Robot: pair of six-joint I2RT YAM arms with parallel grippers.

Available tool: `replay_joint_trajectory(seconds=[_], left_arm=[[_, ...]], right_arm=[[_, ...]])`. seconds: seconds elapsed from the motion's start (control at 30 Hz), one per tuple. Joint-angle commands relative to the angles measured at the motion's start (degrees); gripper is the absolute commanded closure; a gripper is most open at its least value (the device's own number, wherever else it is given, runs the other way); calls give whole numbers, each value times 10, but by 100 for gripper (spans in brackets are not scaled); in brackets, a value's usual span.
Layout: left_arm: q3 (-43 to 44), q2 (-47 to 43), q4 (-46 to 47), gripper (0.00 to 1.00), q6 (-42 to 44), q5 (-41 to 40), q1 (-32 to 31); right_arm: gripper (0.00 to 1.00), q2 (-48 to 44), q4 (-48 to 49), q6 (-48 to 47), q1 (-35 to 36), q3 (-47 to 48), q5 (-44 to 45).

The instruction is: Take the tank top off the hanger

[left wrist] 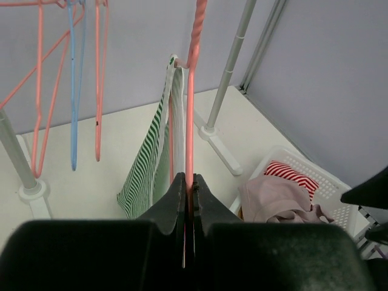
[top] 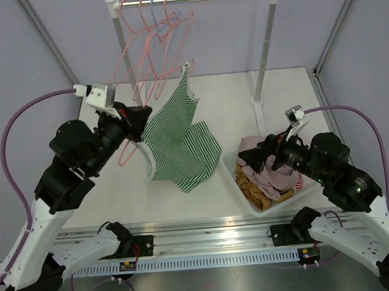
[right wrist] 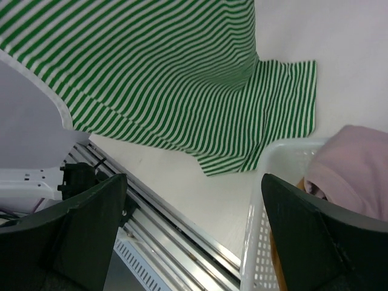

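The left gripper [left wrist: 189,182], bottom centre of its wrist view, is pinching the pink hanger [left wrist: 190,115] tight. The striped tank top [top: 180,140] is hanging from it mid-frame, hem [right wrist: 260,115] trailing onto the table [top: 232,109]. The right gripper [right wrist: 194,182] is gaping empty over the basket [right wrist: 257,242]. It should probably be catching the hem and drawing the strap [left wrist: 174,79] off while the left is bracing. The right wrist is showing the hem flat; the left, the strap hooked on.

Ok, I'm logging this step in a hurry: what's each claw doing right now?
Left claw: closed on the pink hanger.
Right claw: open, holding nothing.
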Motion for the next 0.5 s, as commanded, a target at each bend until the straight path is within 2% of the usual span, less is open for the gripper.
replay_joint_trajectory(seconds=[0.0, 0.2, 0.37, 0.47], left_arm=[[-28, -61, -21, 100, -12, 11, -2], [-109, -161, -60, 100, -16, 46, -2], [-165, -216, -59, 100, -31, 71, -2], [-176, -241, -60, 100, -40, 104, -2]], right_arm=[[1, 24, 148, -8, -2, -14, -39], [1, 141, 274, 25, -2, -2, -93], [7, 251, 419, 59, -2, 9, -138], [9, 315, 454, 65, -2, 35, -141]])
